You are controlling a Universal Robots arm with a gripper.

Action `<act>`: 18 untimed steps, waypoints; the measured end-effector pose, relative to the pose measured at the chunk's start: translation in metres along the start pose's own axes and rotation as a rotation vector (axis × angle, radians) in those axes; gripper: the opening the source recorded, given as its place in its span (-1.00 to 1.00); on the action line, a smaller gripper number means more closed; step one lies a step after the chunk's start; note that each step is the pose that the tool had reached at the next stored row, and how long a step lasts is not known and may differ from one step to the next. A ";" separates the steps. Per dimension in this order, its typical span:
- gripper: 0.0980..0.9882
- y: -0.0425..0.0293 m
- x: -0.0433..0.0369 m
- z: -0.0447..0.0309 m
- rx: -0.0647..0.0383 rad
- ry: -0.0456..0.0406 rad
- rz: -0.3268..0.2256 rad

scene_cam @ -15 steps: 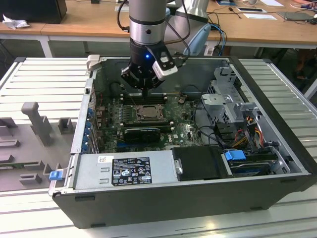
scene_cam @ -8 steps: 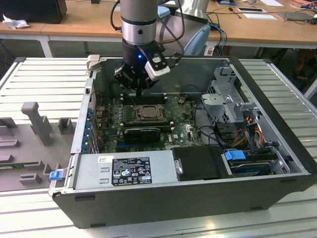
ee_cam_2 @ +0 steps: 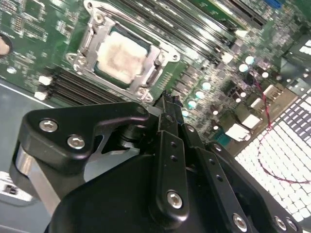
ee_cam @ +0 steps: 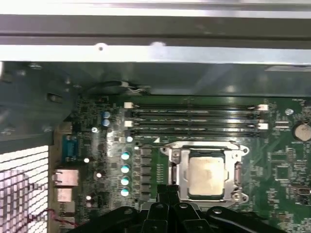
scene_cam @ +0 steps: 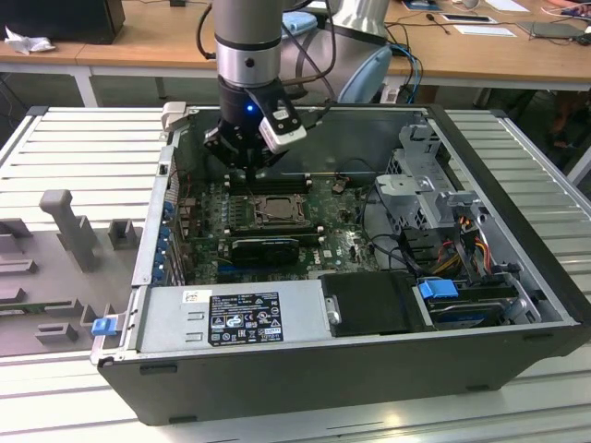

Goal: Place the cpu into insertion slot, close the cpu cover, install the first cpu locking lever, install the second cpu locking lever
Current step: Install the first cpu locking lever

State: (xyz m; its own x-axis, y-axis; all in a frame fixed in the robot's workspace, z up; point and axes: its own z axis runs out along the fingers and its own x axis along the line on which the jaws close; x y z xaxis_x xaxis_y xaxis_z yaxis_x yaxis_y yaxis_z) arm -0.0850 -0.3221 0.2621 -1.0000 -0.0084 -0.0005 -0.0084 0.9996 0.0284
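**Item:** cpu [ee_cam: 206, 175], pale square chip, lying flat in the insertion slot [ee_cam_2: 111, 77] on the green motherboard [ee_cam: 282, 170].

**Fitting:** cpu cover [ee_cam: 175, 165], silver frame, lies down around the chip, whose top shows through the window. Whether either locking lever is hooked cannot be told.

**Tool:** jaws together, forming one narrow black tip just beside the socket's edge, on the side towards the case's ports. Contact with the frame cannot be told. They carry nothing. In the exterior view the arm [scene_cam: 247, 55] stands upright over the socket.

**Surroundings:** open computer case [scene_cam: 517, 277] lying on its side on a slatted metal tabletop [scene_cam: 74, 138], with a black expansion card [scene_cam: 265, 247] just beside the socket.

**Handling note (judgement):** the work appears to be at the lever stage. The tip should bear on the lever wire alone, never on the chip's top or the frame window. Pressure is best applied downward first, then sideways under the hook, with the cover kept flat and the neighbouring components untouched.
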 end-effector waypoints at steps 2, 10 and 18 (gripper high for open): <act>-0.98 0.0003 0.0062 0.0007 0.000 -0.0001 0.000; -0.98 0.0137 0.0206 0.0053 0.000 0.0000 0.002; -0.98 0.0240 0.0247 0.0126 0.000 0.0018 0.003</act>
State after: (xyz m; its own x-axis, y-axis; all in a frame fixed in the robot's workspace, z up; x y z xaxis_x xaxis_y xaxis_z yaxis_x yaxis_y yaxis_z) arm -0.1099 -0.2980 0.2502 -1.0000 -0.0052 0.0014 -0.0052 0.9996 0.0285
